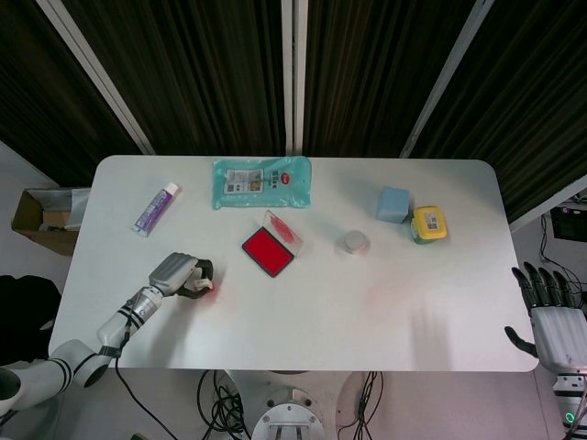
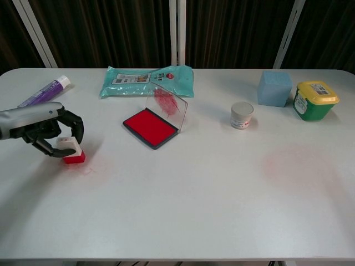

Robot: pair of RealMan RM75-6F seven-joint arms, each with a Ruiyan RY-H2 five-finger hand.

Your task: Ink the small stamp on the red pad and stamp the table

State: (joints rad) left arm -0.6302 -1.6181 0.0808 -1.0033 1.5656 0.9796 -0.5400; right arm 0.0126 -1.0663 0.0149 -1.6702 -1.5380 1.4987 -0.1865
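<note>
My left hand [image 2: 49,130] [image 1: 181,274] grips the small stamp [image 2: 71,151] [image 1: 203,287], a white block with a red base, and presses it down on the white table [image 2: 199,194] at the front left. Faint red ink marks show on the table around the stamp's base. The red ink pad [image 2: 151,127] [image 1: 267,250] lies open to the right of the stamp, its clear lid [image 2: 169,105] standing up and smeared red. My right hand [image 1: 552,313] hangs off the table's right edge, open and holding nothing; the chest view does not show it.
A teal wipes pack [image 2: 147,81] and a purple tube [image 2: 45,91] lie at the back left. A small white jar [image 2: 242,115], a blue cube [image 2: 274,87] and a yellow-lidded green tub [image 2: 315,100] stand at the right. A pale red smudge [image 2: 288,162] marks the table's right half.
</note>
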